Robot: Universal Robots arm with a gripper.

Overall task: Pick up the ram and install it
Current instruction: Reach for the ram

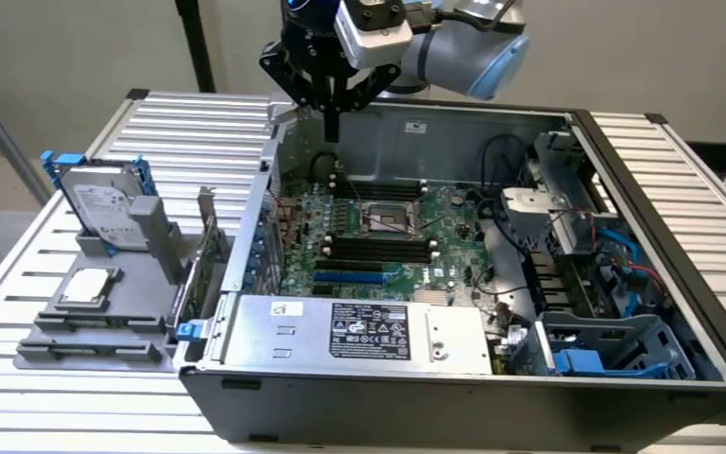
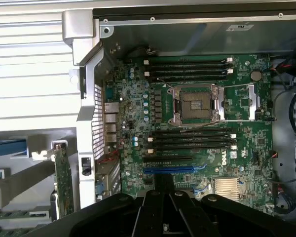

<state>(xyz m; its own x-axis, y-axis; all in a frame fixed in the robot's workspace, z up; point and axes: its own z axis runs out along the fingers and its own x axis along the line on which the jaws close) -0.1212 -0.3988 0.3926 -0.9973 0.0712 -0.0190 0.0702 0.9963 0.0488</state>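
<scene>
My gripper hangs high over the back left corner of the open computer case, above the motherboard. Its fingers meet in a narrow dark tip, shut, with nothing green showing between them. In the wrist view the gripper points down at the board near the blue slot. Black memory slots lie on one side of the processor socket and more memory slots on the other. A thin green strip, apparently the ram, lies in the grey holder outside the case.
On the exterior view's left, a grey holder carries a silver hard drive in a blue frame, an upright expansion card and a small square chip. The power supply fills the case front. Cables and a drive cage crowd the right.
</scene>
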